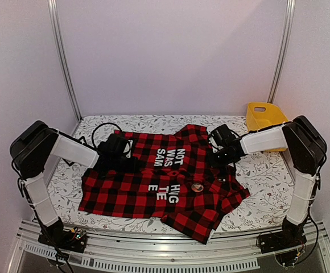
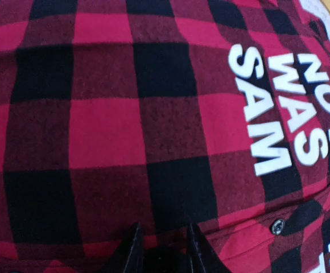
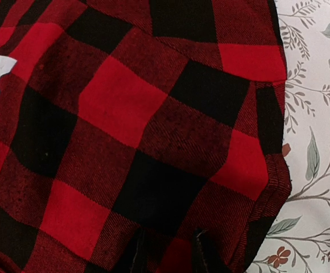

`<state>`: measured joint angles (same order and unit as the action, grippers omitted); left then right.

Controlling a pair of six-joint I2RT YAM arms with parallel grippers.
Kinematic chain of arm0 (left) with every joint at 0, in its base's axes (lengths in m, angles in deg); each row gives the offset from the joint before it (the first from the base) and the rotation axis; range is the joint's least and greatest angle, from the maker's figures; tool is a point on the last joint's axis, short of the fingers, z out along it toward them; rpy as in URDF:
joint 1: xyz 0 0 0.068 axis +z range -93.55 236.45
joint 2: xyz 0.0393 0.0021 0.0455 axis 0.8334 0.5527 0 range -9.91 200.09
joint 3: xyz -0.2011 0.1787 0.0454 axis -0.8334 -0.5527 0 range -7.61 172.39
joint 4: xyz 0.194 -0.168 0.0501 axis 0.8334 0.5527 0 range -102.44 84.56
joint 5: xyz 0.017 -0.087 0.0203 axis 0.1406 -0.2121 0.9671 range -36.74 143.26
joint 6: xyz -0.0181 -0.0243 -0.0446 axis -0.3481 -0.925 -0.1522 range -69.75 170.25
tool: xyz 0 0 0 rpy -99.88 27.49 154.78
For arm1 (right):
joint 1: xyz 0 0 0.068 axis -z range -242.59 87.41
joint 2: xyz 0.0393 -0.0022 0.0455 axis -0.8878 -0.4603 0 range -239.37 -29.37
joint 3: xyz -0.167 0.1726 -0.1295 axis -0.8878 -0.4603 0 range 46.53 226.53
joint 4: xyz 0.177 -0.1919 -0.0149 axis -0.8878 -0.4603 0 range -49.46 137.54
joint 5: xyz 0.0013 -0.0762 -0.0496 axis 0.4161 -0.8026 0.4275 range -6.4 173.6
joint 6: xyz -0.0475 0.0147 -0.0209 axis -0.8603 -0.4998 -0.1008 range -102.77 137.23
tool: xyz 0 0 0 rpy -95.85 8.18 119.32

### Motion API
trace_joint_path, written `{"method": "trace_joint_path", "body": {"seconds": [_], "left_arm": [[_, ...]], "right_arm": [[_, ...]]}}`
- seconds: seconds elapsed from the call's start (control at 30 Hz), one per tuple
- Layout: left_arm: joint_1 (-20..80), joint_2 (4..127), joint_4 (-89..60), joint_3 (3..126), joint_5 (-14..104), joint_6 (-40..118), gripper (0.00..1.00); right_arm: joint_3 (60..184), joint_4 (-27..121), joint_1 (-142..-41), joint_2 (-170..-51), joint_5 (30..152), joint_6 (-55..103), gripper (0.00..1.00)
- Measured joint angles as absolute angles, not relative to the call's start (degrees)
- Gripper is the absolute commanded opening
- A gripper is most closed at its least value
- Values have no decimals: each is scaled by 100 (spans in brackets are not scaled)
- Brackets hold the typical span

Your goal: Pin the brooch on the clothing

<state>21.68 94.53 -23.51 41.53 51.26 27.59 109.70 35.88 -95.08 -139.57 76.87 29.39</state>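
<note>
The clothing [image 1: 125, 193], a red-and-black checked shirt, lies spread flat across the middle of the table, its collar end toward 3 o'clock and one rumpled corner reaching the near edge at 5 o'clock. White block letters [image 1: 173, 158] run down its centre. The brooch [image 1: 197, 186], a small round dark disc, rests on the cloth at about 4 o'clock from the lettering. Whether it is fastened cannot be told.

The left gripper [image 1: 130, 161] sits low on the shirt's 9 o'clock side, just beside the letters. In the left wrist view its fingers [image 2: 133, 253] stand close together with a fold of cloth in the narrow gap, but a firm pinch cannot be confirmed. Two dark buttons [image 2: 277, 226] on the placket show at 2 to 3 o'clock from them.

The right gripper [image 1: 215, 152] is down on the shirt's 2 o'clock edge. In the right wrist view its fingertips [image 3: 137, 253] are also narrowly set with red fabric between them. Whether it is clamped cannot be told.

Under everything is a white table cover [image 1: 262, 182] printed with leaves and flowers, bare along the shirt's 3 o'clock edge. A yellow bin [image 1: 262, 116] stands in the table's 1 o'clock corner, well apart from the shirt, behind the right arm's forearm. A black cable [image 1: 99, 129] loops above the cover at 10 o'clock, attached to the left gripper.
</note>
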Motion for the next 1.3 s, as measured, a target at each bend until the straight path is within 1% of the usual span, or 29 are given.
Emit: {"method": "trace_joint_path", "body": {"seconds": [0.13, 0.33, 0.53, 0.6, 0.63, 0.67, 0.73, 0.77, 0.8, 0.83, 0.87, 0.97, 1.03, 1.07, 1.1, 1.13, 1.17, 1.2, 1.23, 1.3], "left_arm": [[2293, 9742, -2373, 4208, 5605, 2287, 29], [2411, 10295, -2465, 4838, 5987, 2147, 29], [2527, 10398, -2559, 4956, 6160, 2361, 31], [2540, 10328, -2546, 4918, 6215, 2508, 33], [2544, 10240, -2529, 4879, 6267, 2582, 34], [2544, 10105, -2496, 4835, 6328, 2663, 39], [2547, 9716, -2465, 4737, 6486, 2775, 58], [2549, 9488, -2465, 4667, 6595, 2803, 68], [2553, 9182, -2463, 4556, 6744, 2805, 76], [2562, 8927, -2454, 4453, 6862, 2818, 80], [2588, 8557, -2465, 4276, 7041, 2711, 83], [2940, 7576, -2376, 3718, 7476, 2316, 86], [3465, 7187, -2279, 3450, 7666, 2001, 89], [3812, 7082, -2190, 3362, 7712, 1848, 90], [4199, 7038, -2061, 3321, 7756, 1686, 91], [4485, 7045, -1956, 3314, 7808, 1570, 93], [4715, 7069, -1836, 3321, 7898, 1463, 98], [4859, 7093, -1702, 3343, 7968, 1395, 100], [4970, 7145, -1536, 3395, 8059, 1310, 100], [5145, 7327, -1224, 3592, 8132, 1120, 96]], "right_arm": [[11718, 3188, -9333, -14433, 7462, 2967, 27], [13241, 2554, -8848, -15364, 7213, 2862, 27], [14172, 2172, -8551, -15891, 7121, 2502, 27], [14343, 2017, -8544, -15948, 7126, 2364, 29], [14411, 1949, -8544, -15961, 7128, 2281, 31], [14452, 1903, -8549, -15959, 7145, 2211, 32], [14459, 1907, -8584, -15902, 7187, 2111, 36], [14415, 1944, -8612, -15827, 7211, 2047, 39], [14349, 1984, -8636, -15729, 7228, 2028, 41], [14161, 2100, -8689, -15537, 7285, 1973, 45], [13976, 2167, -8750, -15316, 7347, 1945, 51], [13294, 2486, -8940, -14479, 7530, 1894, 68], [13001, 2677, -9036, -14007, 7661, 1962, 94], [12887, 2816, -9071, -13825, 7740, 1982, 98], [12776, 2948, -9093, -13664, 7819, 1979, 99], [12673, 3066, -9117, -13541, 7869, 1969, 99], [12607, 3133, -9126, -13484, 7921, 1966, 99], [12535, 3210, -9126, -13443, 7943, 1962, 99], [12461, 3271, -9117, -13430, 7952, 1958, 99], [12295, 3348, -9102, -13421, 7958, 1931, 99]]}}
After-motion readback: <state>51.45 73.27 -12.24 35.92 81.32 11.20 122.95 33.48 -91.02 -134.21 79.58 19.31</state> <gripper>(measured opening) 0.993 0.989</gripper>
